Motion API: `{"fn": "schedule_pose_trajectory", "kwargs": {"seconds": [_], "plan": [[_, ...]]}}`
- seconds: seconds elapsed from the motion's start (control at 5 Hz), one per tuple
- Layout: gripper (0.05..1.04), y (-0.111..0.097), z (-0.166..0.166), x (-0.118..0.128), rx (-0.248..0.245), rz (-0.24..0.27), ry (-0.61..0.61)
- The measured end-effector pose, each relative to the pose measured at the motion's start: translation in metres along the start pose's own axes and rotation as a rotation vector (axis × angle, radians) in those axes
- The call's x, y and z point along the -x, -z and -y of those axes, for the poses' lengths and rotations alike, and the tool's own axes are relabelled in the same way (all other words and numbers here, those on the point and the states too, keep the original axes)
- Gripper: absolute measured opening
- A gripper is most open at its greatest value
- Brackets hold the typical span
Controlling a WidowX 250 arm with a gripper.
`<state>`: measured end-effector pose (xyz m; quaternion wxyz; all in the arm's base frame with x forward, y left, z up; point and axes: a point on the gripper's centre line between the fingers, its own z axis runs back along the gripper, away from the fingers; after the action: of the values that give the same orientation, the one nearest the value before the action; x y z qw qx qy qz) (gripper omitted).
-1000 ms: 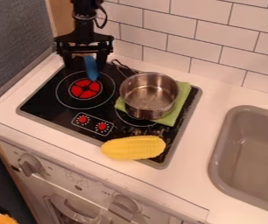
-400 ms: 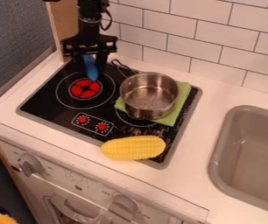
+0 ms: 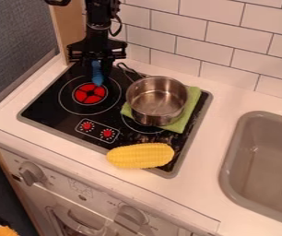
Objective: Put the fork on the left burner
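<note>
Seeing the pot (image 3: 157, 100) sitting on the cloth (image 3: 193, 103), on the cooktop's (image 3: 45, 105) right side. Seeing the fork (image 3: 98, 73) at the left burner's (image 3: 89, 93) far part. Seeing the corn (image 3: 140, 155) lying across the cooktop's near edge, the sink (image 3: 228, 152) sitting right, the wall (image 3: 230, 39) rising behind.

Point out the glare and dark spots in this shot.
Camera view: bright highlights on the metal pot; a soft sheen inside the sink; the black gripper partly blends into the dark stovetop behind it.
</note>
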<state>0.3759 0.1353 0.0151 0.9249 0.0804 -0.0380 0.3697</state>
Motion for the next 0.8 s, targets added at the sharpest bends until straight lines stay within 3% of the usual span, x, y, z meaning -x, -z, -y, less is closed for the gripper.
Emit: {"fn": "schedule_pose_trajectory", "kwargs": {"seconds": [0.2,0.4,0.6,0.8], "plan": [[0.409,-0.013,-0.005,0.013,0.022,0.005,0.055],[0.409,-0.04,-0.02,0.028,0.085,0.038,0.098],[0.409,-0.048,-0.05,0.052,0.146,0.009,0.177],[0.409,-0.037,-0.071,0.074,0.193,-0.065,0.311]]}}
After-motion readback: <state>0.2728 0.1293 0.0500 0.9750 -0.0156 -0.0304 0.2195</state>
